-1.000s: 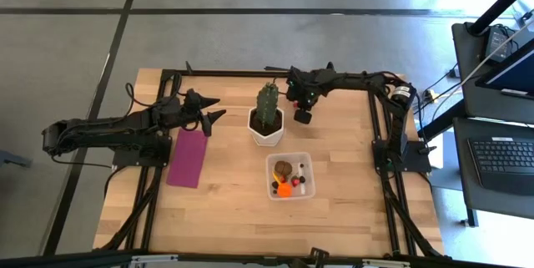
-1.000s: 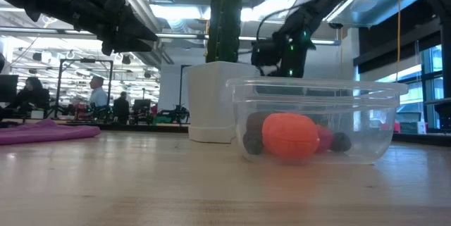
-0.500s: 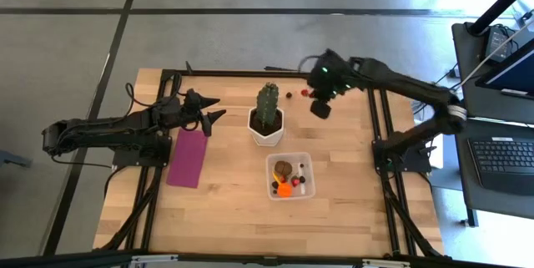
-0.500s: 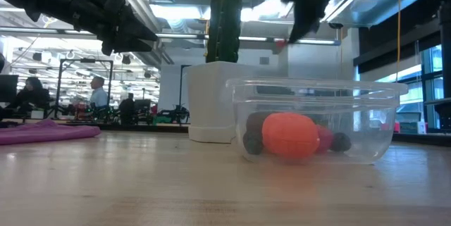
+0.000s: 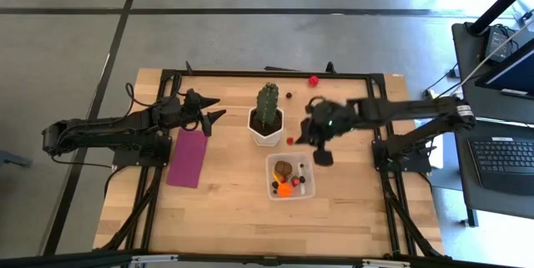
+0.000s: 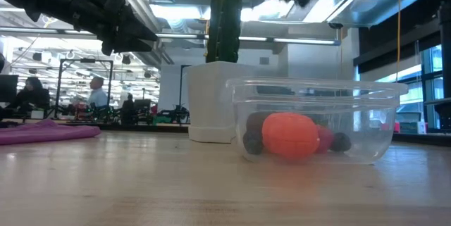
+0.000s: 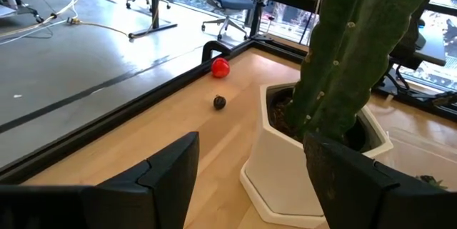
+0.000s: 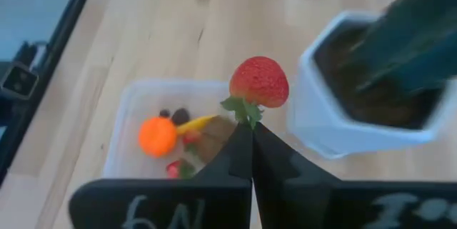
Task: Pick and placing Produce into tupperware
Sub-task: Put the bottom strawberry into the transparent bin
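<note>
the right gripper [image 8: 251, 135] pinches a red strawberry [image 8: 259, 81] by its leaves, at one o'clock above the tupperware [image 5: 290, 175] holding produce [image 5: 284, 189]. the left gripper [image 5: 214, 109] hangs spread at nine o'clock of the cactus [image 5: 267, 101].

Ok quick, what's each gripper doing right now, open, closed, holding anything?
Left gripper: open, empty, waiting above the magenta mat.
Right gripper: shut on the strawberry by its leaves, above the tupperware.
</note>
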